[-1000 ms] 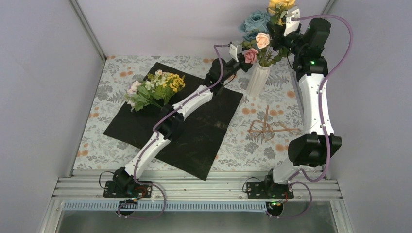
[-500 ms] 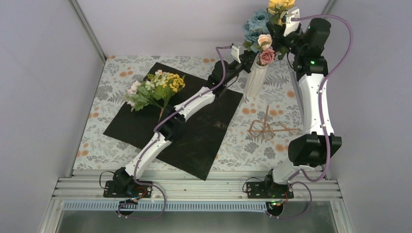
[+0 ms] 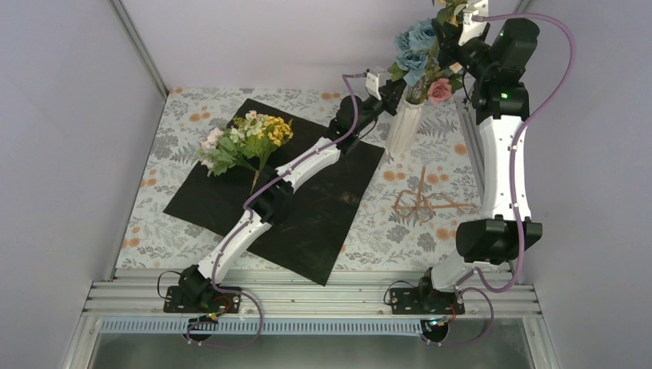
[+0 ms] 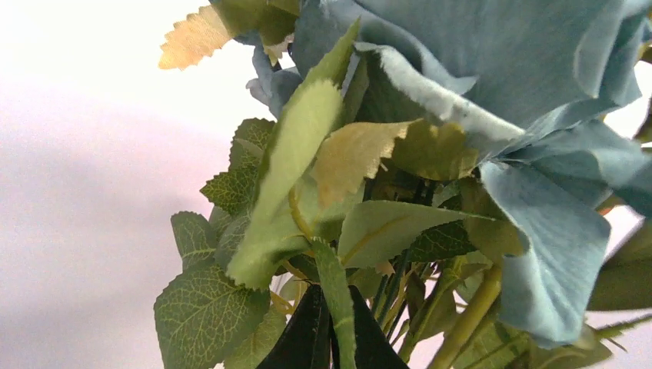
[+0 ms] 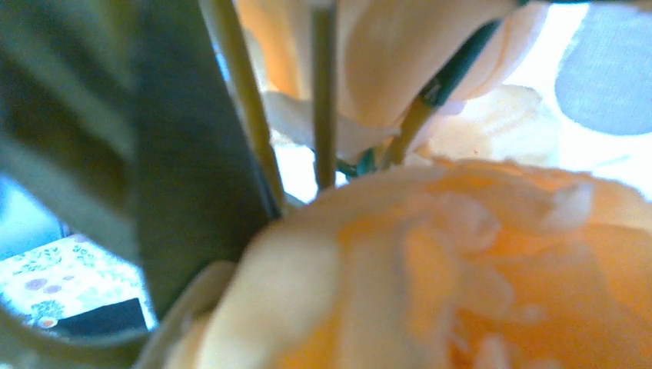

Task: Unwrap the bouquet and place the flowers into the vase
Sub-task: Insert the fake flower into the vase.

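While the flowers (image 3: 420,42) stand in the vase (image 3: 404,127), the right end effector (image 3: 452,52) clamps their stems above it; the left end effector (image 3: 392,91), closed tight, touches their leaves.

I read nothing in any of the three views: no text, label, brand, number or sign showed clearly enough to make out.
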